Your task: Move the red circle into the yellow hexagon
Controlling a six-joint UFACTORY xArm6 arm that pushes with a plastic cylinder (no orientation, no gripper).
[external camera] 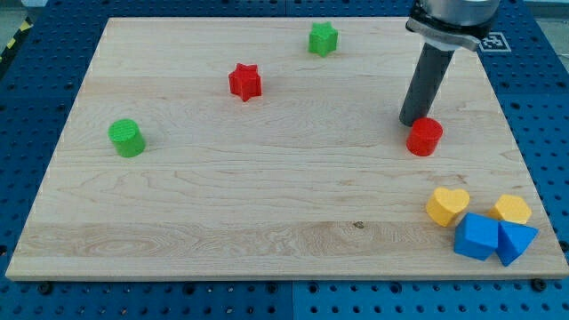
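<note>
our tool is a plain dark rod, no jaws to open or close, so it has hold of nothing. my tip sits on the desk at the view's right, touching or just beside the red circle, on that block's upper-left side. we can't tell if there is real contact or a hairline gap.

the red circle stands upright on the wood, well apart from the yellow hexagon, which lies lower and further to the view's right, near the desk's bottom-right corner.

around the hexagon: a yellow heart to its left, a blue cube-like block below and between them, and a blue wedge-shaped block just under the hexagon. the two blue blocks touch each other; the hexagon looks to be touching the wedge. the heart sits just beside the blue cube, contact unclear.

further out: green star near the view's top, left of the rod. red star further left and a bit lower. green cylinder at the view's far left, alone.

no containers on the desk. only marking we see is a black-and-white tag pattern at the top right, partly hidden by the arm; no readable text.
</note>
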